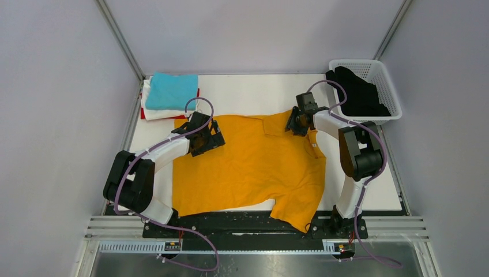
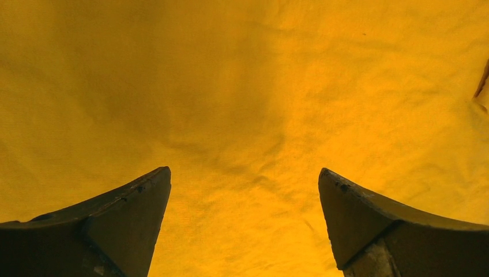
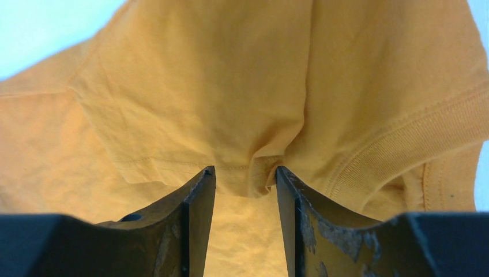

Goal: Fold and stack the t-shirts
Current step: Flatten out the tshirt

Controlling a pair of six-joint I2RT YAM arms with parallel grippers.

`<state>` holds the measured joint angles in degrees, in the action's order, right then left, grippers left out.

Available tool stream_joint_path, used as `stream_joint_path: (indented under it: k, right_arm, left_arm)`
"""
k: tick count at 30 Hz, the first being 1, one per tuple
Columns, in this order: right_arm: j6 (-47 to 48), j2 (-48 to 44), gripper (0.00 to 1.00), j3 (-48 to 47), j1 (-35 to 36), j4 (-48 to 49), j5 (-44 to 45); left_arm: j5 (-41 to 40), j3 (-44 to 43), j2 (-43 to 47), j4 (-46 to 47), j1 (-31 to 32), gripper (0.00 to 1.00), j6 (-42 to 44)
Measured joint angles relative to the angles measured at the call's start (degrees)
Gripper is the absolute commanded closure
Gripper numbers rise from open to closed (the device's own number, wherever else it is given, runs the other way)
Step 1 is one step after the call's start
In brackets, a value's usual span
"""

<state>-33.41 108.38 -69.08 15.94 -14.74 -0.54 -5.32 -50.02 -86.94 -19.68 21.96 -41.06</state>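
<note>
The mustard-orange t-shirt [image 1: 254, 167] lies spread on the white table, collar toward the right. My left gripper [image 1: 212, 140] hovers over its bottom hem end; in the left wrist view the gripper [image 2: 245, 176] is wide open with only orange cloth [image 2: 248, 86] below. My right gripper [image 1: 293, 124] is at the shirt's far right, by the collar. In the right wrist view the gripper [image 3: 245, 173] is about half open, closing on a puckered fold of the shirt. A folded stack stands back left: turquoise shirt [image 1: 171, 90] on top, white [image 1: 151, 109] under it, a red edge [image 1: 142, 113] below.
A white lattice basket [image 1: 369, 68] at the back right corner holds black cloth [image 1: 357, 92]. Bare white table [image 1: 248, 95] shows behind the shirt and along the right side [image 1: 377, 193]. Metal frame rails border the table.
</note>
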Motion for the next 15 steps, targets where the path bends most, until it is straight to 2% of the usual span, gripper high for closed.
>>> stream_joint_path:
  k: [15]
  right_arm:
    - [-1.38, 3.19, 0.51, -3.23, 0.00, 2.64, 0.22]
  left_arm:
    - [-0.81, 0.02, -0.15, -0.37, 0.00, 0.01, 0.00]
